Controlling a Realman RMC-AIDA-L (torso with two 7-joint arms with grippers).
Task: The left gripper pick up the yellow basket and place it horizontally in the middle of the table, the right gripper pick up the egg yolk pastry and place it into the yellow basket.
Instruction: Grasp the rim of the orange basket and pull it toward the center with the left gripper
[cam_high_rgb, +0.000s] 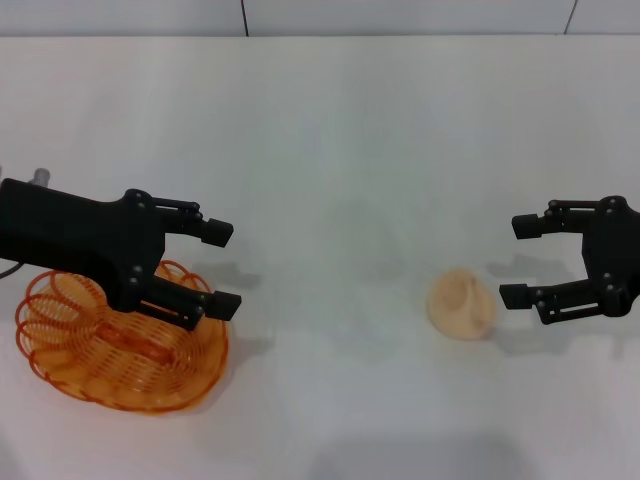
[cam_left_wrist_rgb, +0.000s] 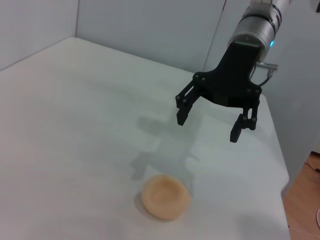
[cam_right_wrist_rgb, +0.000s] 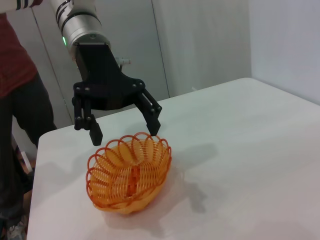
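Fingers (cam_high_rgb: 217, 232) of the left gripper (cam_high_rgb: 218, 268) hang spread above the yellow basket (cam_high_rgb: 115, 345), partly hiding its rim at 12 o'clock, its long axis running 10 to 4, while the right gripper (cam_high_rgb: 520, 260) gapes just beside the egg yolk pastry (cam_high_rgb: 461, 304) on the table (cam_high_rgb: 330, 150).

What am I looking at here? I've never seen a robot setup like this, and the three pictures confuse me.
It is a two-armed robot at a white table. One picture looks down from its head; the other two come from cameras on its wrists, each showing the opposite arm. The left gripper, a black open claw, hangs above a yellow basket at the robot's left. The right gripper, also open, hovers beside an egg yolk pastry, a small pale bun. Nothing is held. A person stands beyond the table.
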